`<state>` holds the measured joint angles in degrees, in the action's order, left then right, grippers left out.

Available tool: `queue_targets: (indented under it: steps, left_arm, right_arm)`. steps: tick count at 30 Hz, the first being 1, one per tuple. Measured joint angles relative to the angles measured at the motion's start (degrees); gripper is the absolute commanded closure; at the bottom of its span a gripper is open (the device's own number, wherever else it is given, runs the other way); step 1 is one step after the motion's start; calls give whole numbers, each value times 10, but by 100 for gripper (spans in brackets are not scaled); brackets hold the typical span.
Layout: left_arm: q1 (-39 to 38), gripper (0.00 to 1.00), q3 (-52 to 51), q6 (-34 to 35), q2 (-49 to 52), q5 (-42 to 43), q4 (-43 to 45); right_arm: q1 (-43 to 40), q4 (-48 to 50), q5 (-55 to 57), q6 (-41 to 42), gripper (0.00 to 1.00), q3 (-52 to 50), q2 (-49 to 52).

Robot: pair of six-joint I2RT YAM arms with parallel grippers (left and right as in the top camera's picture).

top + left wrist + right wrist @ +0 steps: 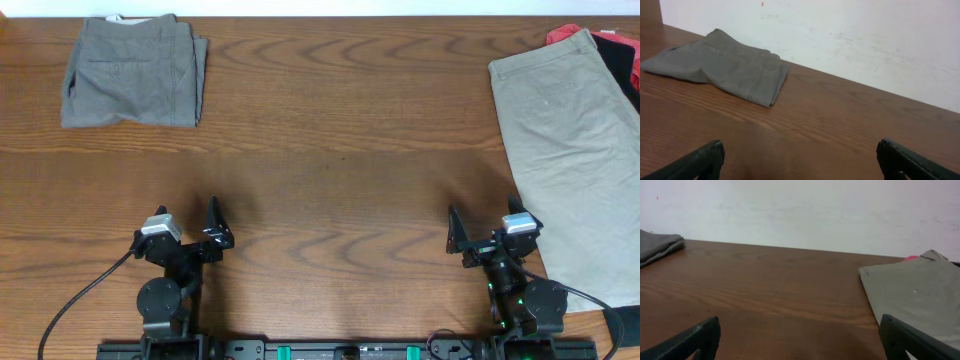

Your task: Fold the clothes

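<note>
The pale khaki-beige shorts (575, 150) lie spread flat along the table's right side, running from the far edge toward the front; they also show at the right in the right wrist view (920, 295). My right gripper (480, 240) is open and empty, just left of the shorts' lower part. My left gripper (195, 240) is open and empty near the front left. In both wrist views the finger pairs, left (800, 160) and right (800, 340), are wide apart.
Darker grey folded shorts (133, 70) lie at the far left, also in the left wrist view (725, 65). Red and black garments (600, 45) sit at the far right corner behind the khaki shorts. A white wall stands behind the wooden table (340, 150).
</note>
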<state>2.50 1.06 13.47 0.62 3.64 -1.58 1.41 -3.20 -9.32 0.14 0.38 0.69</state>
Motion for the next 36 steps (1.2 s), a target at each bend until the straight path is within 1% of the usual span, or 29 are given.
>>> queue_targets:
  steps: [18, 20, 23, 28, 33, 36]
  left_arm:
    - [0, 2, 0, 0, 0, 0, 0]
    - [0, 2, 0, 0, 0, 0, 0]
    - [0, 2, 0, 0, 0, 0, 0]
    - [0, 2, 0, 0, 0, 0, 0]
    - [0, 2, 0, 0, 0, 0, 0]
    - [0, 2, 0, 0, 0, 0, 0]
  right_arm:
    - [0, 1, 0, 0, 1, 0, 0]
    - [0, 8, -13, 11, 1, 0, 0]
    - [0, 13, -76, 70, 1, 0, 0]
    - [0, 13, -224, 230, 1, 0, 0]
    - [0, 23, -279, 342, 1, 0, 0]
    - [0, 27, -290, 381, 1, 0, 0]
